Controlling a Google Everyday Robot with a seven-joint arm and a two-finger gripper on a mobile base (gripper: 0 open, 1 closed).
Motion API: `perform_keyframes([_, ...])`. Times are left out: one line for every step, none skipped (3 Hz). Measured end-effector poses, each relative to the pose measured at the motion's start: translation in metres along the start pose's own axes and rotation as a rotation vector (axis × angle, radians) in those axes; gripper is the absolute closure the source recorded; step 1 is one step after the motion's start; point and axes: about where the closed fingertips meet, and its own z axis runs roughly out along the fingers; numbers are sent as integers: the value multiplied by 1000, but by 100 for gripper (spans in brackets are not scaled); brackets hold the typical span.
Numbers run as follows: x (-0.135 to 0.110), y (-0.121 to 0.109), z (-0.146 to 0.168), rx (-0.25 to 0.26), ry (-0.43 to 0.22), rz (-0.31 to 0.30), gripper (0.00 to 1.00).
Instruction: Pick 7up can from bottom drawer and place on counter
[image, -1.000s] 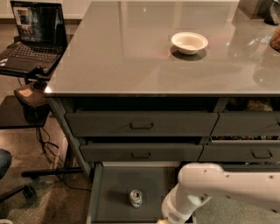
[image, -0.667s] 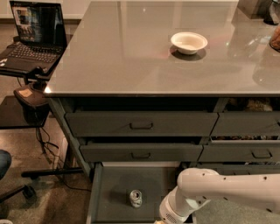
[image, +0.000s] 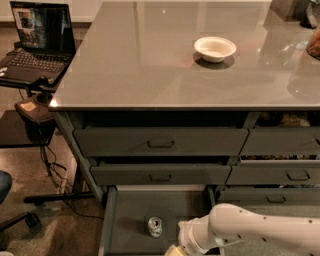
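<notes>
Grey glossy table: large reflective top over dark grey drawers.
Bottom drawer: pulled open, dark bare floor.
Robot arm: white, reaching in from the right over the drawer's front right part.
Black laptop: open, on a stand left of the table.
White bowl: on the table top, right of centre.
7up can: upright on the drawer floor, silver top showing, just left of the arm's wrist and apart from it.
End effector: at the lower edge of the view, near the can. Whether it is spread or pressed together cannot be told.
</notes>
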Motion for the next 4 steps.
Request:
perform_keyframes([-43,-1,-15,76,-209,-114,0])
perform_keyframes([-53,7,-30,108,-262,-184,0])
perform_keyframes([-50,1,-22,141,-247,-189,0])
perform_keyframes([-19,-15,-12,223,-158,-186,0])
